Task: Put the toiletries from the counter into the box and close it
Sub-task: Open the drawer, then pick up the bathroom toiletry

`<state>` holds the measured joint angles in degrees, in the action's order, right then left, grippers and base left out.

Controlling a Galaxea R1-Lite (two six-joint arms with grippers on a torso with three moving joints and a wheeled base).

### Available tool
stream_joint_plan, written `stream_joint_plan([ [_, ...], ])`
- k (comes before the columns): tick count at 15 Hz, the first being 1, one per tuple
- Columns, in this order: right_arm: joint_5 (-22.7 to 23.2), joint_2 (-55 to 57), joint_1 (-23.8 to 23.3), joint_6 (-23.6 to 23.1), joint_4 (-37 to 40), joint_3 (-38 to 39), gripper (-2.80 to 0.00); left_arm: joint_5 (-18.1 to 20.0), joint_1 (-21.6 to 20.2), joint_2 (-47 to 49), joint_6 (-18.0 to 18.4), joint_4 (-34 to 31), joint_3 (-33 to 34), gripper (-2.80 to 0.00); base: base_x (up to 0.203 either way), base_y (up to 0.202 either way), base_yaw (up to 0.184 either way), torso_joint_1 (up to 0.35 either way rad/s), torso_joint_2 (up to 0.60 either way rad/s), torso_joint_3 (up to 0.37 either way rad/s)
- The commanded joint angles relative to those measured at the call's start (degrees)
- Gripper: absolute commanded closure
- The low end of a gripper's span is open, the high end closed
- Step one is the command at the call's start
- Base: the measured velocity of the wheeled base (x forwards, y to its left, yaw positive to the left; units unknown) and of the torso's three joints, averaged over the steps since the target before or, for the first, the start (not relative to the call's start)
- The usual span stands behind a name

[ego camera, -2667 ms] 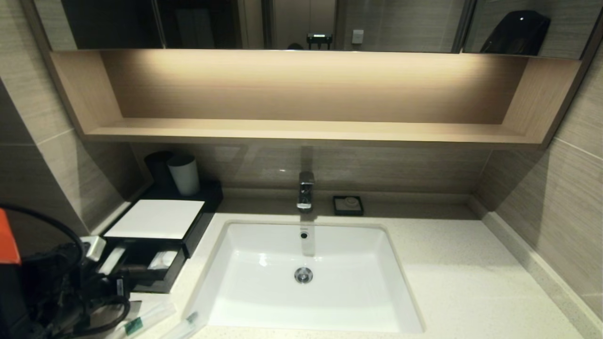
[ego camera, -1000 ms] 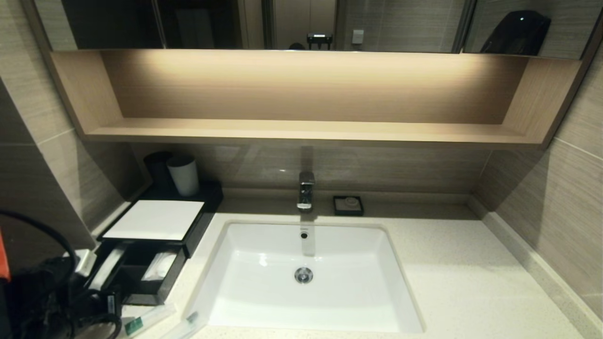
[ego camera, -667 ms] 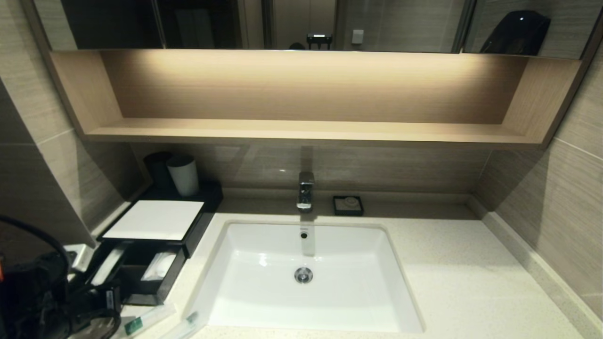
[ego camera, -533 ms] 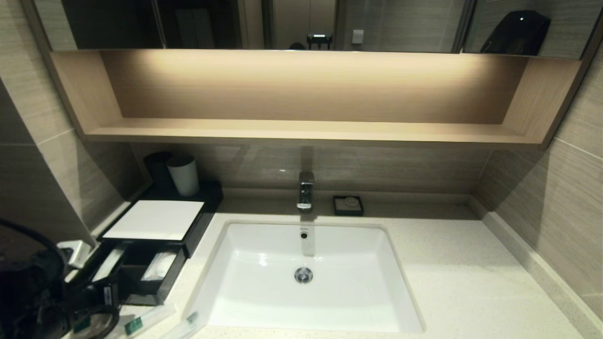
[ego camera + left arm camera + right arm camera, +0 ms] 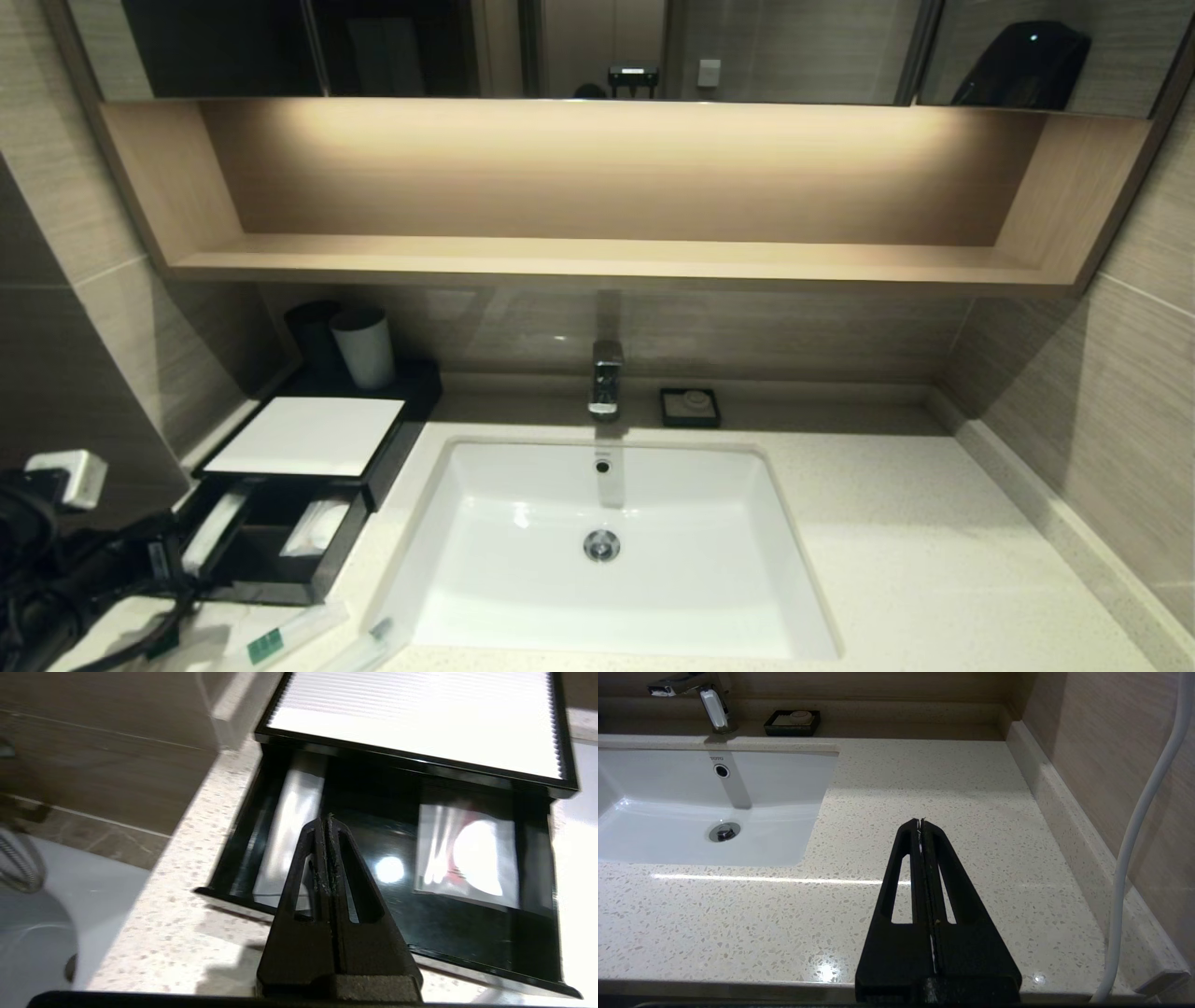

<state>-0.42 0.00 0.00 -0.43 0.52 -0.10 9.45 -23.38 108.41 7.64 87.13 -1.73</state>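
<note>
Head view crops left gripper [image 5: 173,560] by box [image 5: 308,439], jaws together empty, right jaws together.

Bathroom, hotel-like: white sink [image 5: 607,551] set in speckled stone bench [image 5: 915,569], chrome tap [image 5: 605,378], soap dish [image 5: 689,407], mirror [image 5: 597,47], tiled walls.

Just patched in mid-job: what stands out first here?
The white sink fills the middle of the counter. Left of it the box has its drawer pulled open, packets inside. The left gripper is in front of that drawer, jaws shut and empty; three packets lie at the counter's near edge.
</note>
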Motion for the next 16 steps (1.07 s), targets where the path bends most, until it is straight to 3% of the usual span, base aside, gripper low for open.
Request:
stream_joint_plan([
  [1, -0.02, 0.00, 0.00, -0.01, 0.00, 0.01, 0.00, 0.04, -3.52, -1.51, 1.60, 0.53, 0.04, 0.00, 0.000, 0.000, 0.000, 0.000, 0.00, 0.000],
  [5, -0.02, 0.00, 0.00, -0.01, 0.00, 0.01, 0.00, 0.03, -11.49, -4.63, 4.94, 0.53, -6.31, 0.00, 0.000, 0.000, 0.000, 0.000, 0.00, 0.000],
  [7, -0.02, 0.00, 0.00, -0.01, 0.00, 0.01, 0.00, -0.12, -12.92, -8.74, 5.58, 0.45, -10.60, 0.00, 0.000, 0.000, 0.000, 0.000, 0.00, 0.000],
  [9, -0.02, 0.00, 0.00, -0.01, 0.00, 0.01, 0.00, -0.20, -13.16, -15.02, 5.79, -4.63, -14.76, 0.00, 0.000, 0.000, 0.000, 0.000, 0.00, 0.000],
  [10, -0.02, 0.00, 0.00, -0.01, 0.00, 0.01, 0.00, -0.24, -13.20, -18.93, 5.80, -10.91, -17.47, 0.00, 0.000, 0.000, 0.000, 0.000, 0.00, 0.000],
  [16, -0.02, 0.00, 0.00, -0.01, 0.00, 0.01, 0.00, 1.63, -13.26, -33.93, 5.89, -68.00, -35.49, 0.00, 0.000, 0.000, 0.000, 0.000, 0.00, 0.000],
])
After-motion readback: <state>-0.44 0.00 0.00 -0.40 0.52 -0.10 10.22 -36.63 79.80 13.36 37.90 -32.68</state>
